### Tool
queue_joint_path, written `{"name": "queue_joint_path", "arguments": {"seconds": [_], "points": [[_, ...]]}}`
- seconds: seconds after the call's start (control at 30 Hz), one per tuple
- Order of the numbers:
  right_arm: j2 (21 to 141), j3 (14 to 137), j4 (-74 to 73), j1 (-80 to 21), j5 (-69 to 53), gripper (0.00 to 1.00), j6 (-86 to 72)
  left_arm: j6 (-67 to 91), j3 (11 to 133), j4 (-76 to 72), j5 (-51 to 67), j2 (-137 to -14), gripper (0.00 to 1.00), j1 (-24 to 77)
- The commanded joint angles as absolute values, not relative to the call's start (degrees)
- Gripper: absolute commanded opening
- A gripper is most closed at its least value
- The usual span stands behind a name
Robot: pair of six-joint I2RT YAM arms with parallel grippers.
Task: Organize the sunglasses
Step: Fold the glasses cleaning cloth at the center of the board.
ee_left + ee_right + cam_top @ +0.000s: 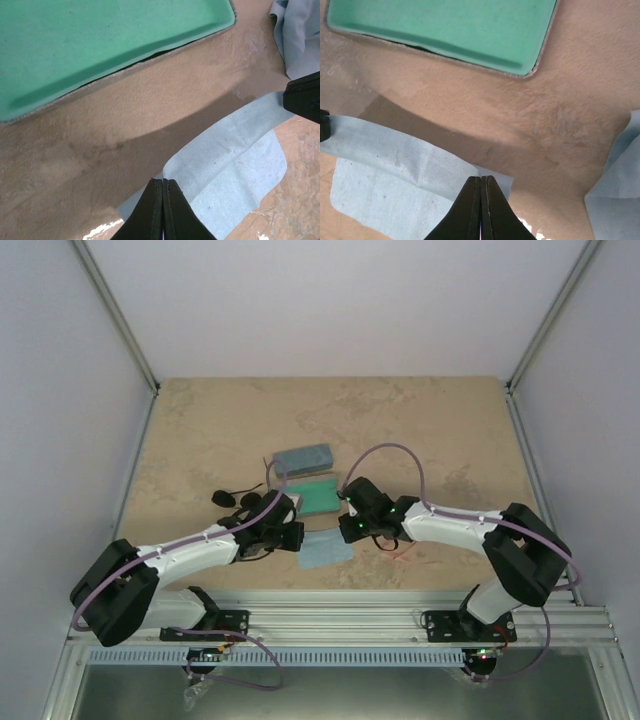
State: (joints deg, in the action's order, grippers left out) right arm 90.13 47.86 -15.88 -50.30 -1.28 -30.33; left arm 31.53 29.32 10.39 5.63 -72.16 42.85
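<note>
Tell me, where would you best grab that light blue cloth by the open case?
Likely by both ends of one edge, from above. The light blue cloth is thin and limp, so one pinch would let it sag. The left gripper and right gripper each pinch it so, the edge stretched between them.

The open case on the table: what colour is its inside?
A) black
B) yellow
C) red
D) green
D, since the open case shows a flat green lining, plain in the top view and in both wrist views.
</note>
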Motion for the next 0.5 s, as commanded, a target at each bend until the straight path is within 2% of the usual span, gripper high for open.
{"name": "queue_joint_path", "arguments": {"seconds": [0.0, 0.47], "points": [[88.3, 46.4, -16.2, -50.1, -4.0, 0.01, -30.9, 31.7, 28.4, 10.4, 7.8, -72.0, 0.0, 42.7], [88.7, 43.1, -14.3, -50.2, -8.5, 0.01, -31.6, 32.1, 27.8, 9.7, 11.6, -74.3, 0.0, 42.8]]}}
